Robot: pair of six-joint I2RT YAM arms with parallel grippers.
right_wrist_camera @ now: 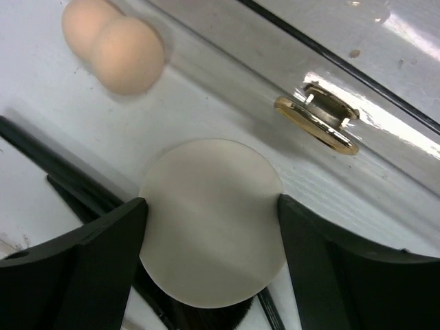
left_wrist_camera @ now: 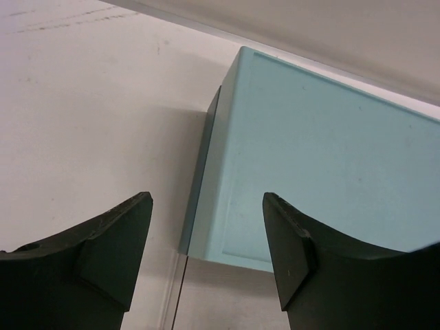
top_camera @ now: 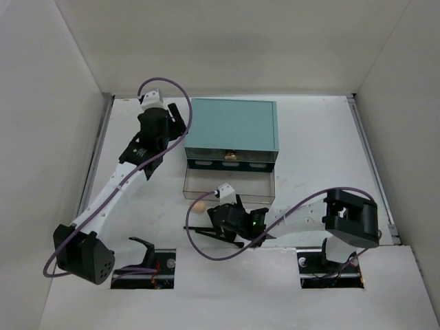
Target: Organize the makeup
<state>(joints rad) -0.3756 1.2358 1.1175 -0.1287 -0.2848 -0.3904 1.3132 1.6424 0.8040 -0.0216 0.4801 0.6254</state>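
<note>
**Right wrist and overhead views.** The right fingers point(right_wrist_camera: 212, 205) are spread wide, one at each rim of the round cream puff point(right_wrist_camera: 210, 240). Whether they press on it or merely flank it cannot be told. The puff lies between the fingers, over black brushes point(top_camera: 203, 230) that run under and behind the fingertips. Just ahead of the tips stands the clear drawer front point(right_wrist_camera: 227, 75) with its gold knob point(right_wrist_camera: 317, 122). The peach egg-shaped sponge point(right_wrist_camera: 117, 45) sits ahead of the left-hand finger, close by that front.

**Left wrist view.** The left fingers point(left_wrist_camera: 207, 199) are spread with nothing between them, above the near corner of the teal box point(left_wrist_camera: 323, 158).

**Likely hazards.**
- The puff is thin and soft, so a squeeze at its rim may buckle it or let it slip out.
- A low closing stroke may trap a brush with the puff.
- A forward carry may strike the drawer front or knob.
- A sideways drift may send the sponge rolling.
- The left fingers may clip the box corner if they descend.
</note>
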